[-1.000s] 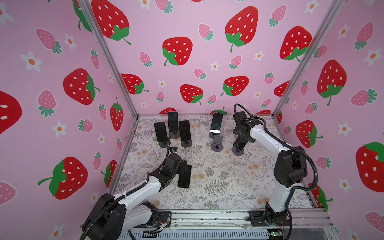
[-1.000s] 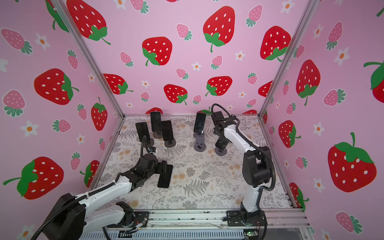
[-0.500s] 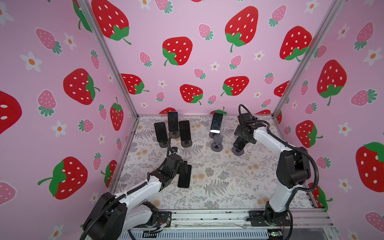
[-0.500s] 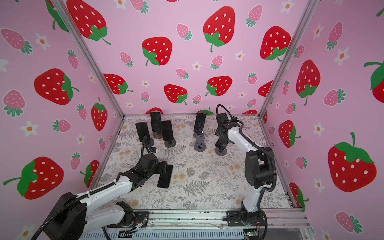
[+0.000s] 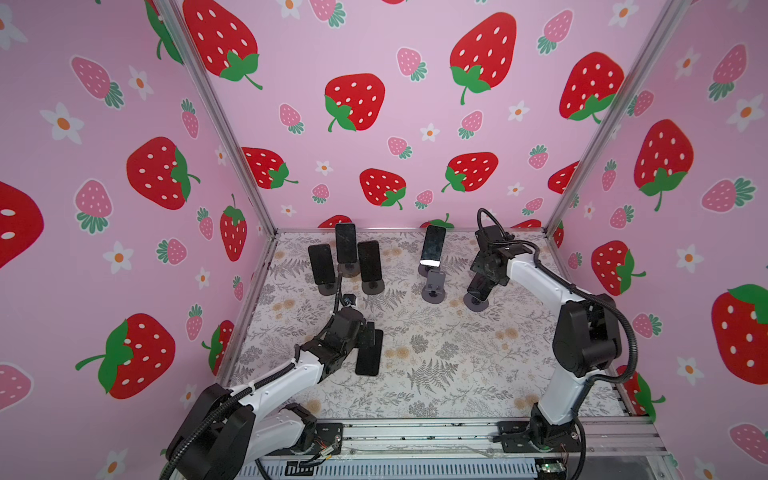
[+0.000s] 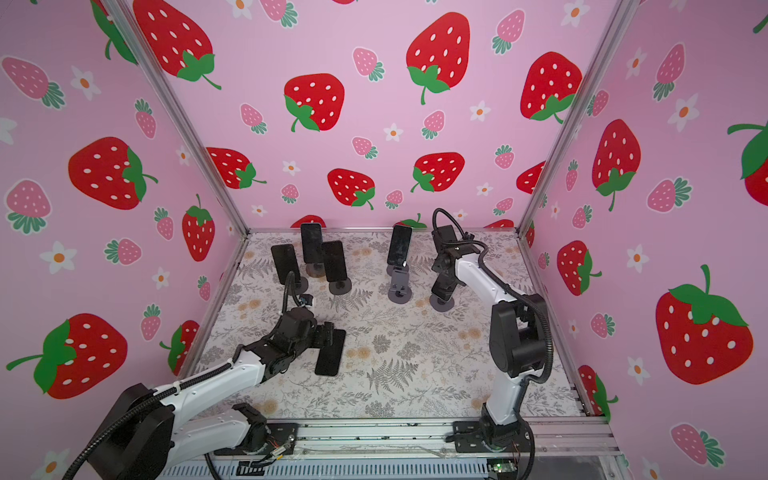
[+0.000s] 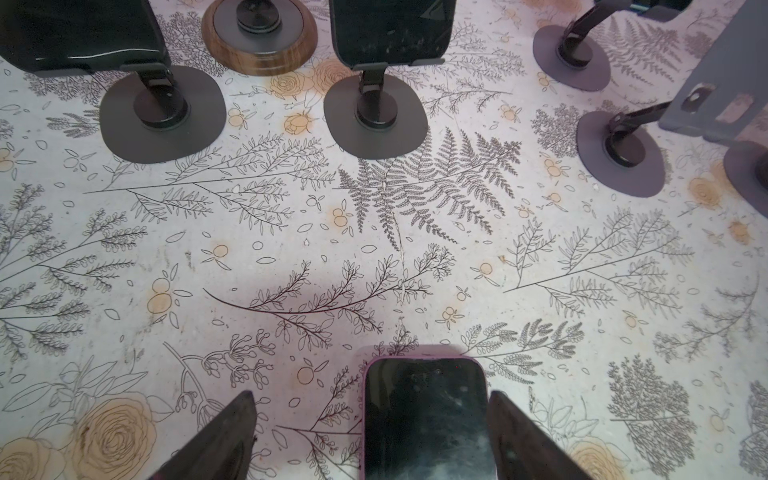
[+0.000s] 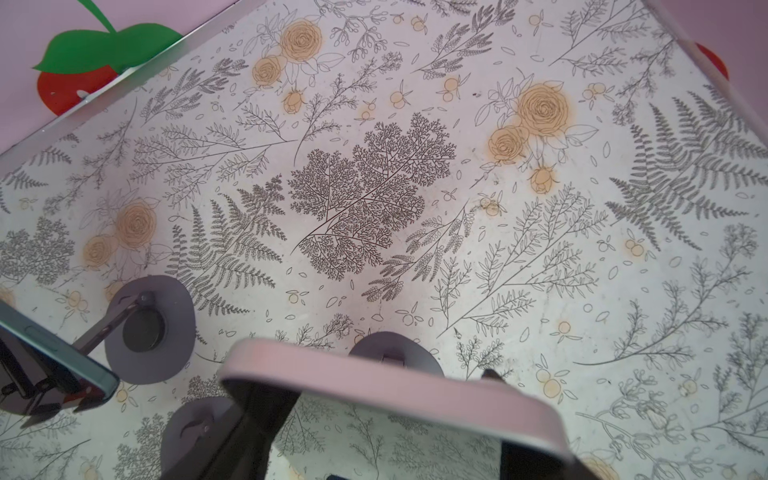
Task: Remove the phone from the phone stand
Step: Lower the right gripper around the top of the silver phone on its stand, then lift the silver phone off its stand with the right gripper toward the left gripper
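Fingers (image 7: 226, 432) of the left gripper (image 5: 366, 332), nearest the front rail, stand apart with a purple-cased phone (image 7: 424, 415) lying flat on the table between them. One finger is clear of the phone's edge and the other lies just beside it; contact there cannot be confirmed, and nothing is grasped. Farther back on the right, the fingers (image 8: 266, 415) of the right gripper (image 5: 482, 281) are clenched on a pink-cased phone (image 8: 395, 386), seen edge-on in the right wrist view. That phone sits tilted directly over the round base of its phone stand (image 5: 476, 304); whether it rests in the cradle cannot be told. Just beside it, toward the middle, stands a grey stand (image 5: 433, 286), and behind that a dark phone (image 5: 432, 246) leans on a further stand. At the back left, three phones (image 5: 345, 243) lean on their stands in a close group; the left wrist view shows one wood-rimmed base (image 7: 259, 37) among the grey ones. Table surface (image 5: 436, 353): pale sheet printed with ferns and tan roses. Enclosure: pink walls (image 5: 374, 104) with strawberries and flowers, and metal posts (image 5: 216, 124) at the corners.
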Robot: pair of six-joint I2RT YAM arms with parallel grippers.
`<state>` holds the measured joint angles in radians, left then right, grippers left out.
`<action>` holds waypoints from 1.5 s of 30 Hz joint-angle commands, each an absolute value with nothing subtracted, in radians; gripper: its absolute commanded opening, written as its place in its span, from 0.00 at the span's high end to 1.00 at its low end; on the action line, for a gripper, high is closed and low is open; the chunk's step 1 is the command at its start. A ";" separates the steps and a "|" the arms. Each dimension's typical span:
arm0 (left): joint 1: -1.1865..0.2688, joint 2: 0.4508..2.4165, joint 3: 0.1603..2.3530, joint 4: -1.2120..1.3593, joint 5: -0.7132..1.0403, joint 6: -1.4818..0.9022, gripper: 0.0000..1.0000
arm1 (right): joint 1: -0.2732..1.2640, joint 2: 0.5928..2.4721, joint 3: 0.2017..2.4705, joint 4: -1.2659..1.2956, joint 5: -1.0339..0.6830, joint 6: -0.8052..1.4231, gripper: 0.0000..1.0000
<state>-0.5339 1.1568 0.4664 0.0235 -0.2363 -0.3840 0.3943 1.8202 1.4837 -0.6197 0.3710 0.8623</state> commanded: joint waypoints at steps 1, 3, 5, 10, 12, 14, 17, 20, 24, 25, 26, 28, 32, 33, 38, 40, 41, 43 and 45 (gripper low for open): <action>-0.531 1.173 0.488 0.007 -0.261 -0.374 0.12 | 0.390 1.814 1.478 -0.612 0.370 0.871 0.27; -0.530 1.175 0.489 0.007 -0.260 -0.373 0.12 | 0.390 1.811 1.480 -0.616 0.372 0.870 0.26; -0.531 1.174 0.489 0.006 -0.262 -0.371 0.12 | 0.390 1.807 1.485 -0.618 0.379 0.867 0.27; -0.530 1.166 0.487 0.005 -0.266 -0.371 0.12 | 0.394 1.785 1.486 -0.623 0.383 0.838 0.27; -0.531 1.166 0.486 0.006 -0.267 -0.371 0.12 | 0.397 1.775 1.485 -0.628 0.399 0.825 0.28; -0.530 1.167 0.486 0.006 -0.267 -0.372 0.12 | 0.402 1.763 1.482 -0.632 0.419 0.812 0.30; -0.531 1.167 0.488 0.004 -0.266 -0.370 0.12 | 0.405 1.744 1.473 -0.635 0.431 0.787 0.30; -0.531 1.167 0.488 0.003 -0.268 -0.370 0.12 | 0.407 1.722 1.465 -0.636 0.424 0.765 0.30; -0.530 1.169 0.488 0.004 -0.270 -0.370 0.12 | 0.414 1.684 1.463 -0.638 0.430 0.731 0.30; -0.530 1.169 0.488 0.004 -0.270 -0.370 0.12 | 0.421 1.674 1.465 -0.638 0.438 0.722 0.30; -0.530 1.170 0.488 0.005 -0.270 -0.370 0.12 | 0.426 1.663 1.465 -0.638 0.436 0.709 0.30; -0.530 1.172 0.486 0.007 -0.268 -0.371 0.12 | 0.439 1.648 1.473 -0.649 0.417 0.692 0.30; -0.530 1.175 0.487 0.009 -0.268 -0.374 0.12 | 0.492 1.621 1.493 -0.694 0.425 0.652 0.30; -0.530 1.175 0.486 0.009 -0.268 -0.373 0.12 | 0.513 1.612 1.498 -0.712 0.444 0.645 0.30; -0.531 1.183 0.481 0.012 -0.284 -0.374 0.12 | 0.607 1.561 1.466 -0.761 0.441 0.643 0.30; -0.530 1.186 0.479 0.013 -0.292 -0.376 0.12 | 0.653 1.546 1.447 -0.785 0.420 0.656 0.30; -0.531 1.187 0.479 0.014 -0.294 -0.377 0.12 | 0.670 1.543 1.441 -0.801 0.415 0.670 0.30; -0.529 1.189 0.479 0.012 -0.299 -0.378 0.12 | 0.719 1.527 1.414 -0.821 0.403 0.696 0.30; -0.529 1.187 0.477 0.014 -0.301 -0.380 0.12 | 0.760 1.512 1.377 -0.819 0.364 0.719 0.30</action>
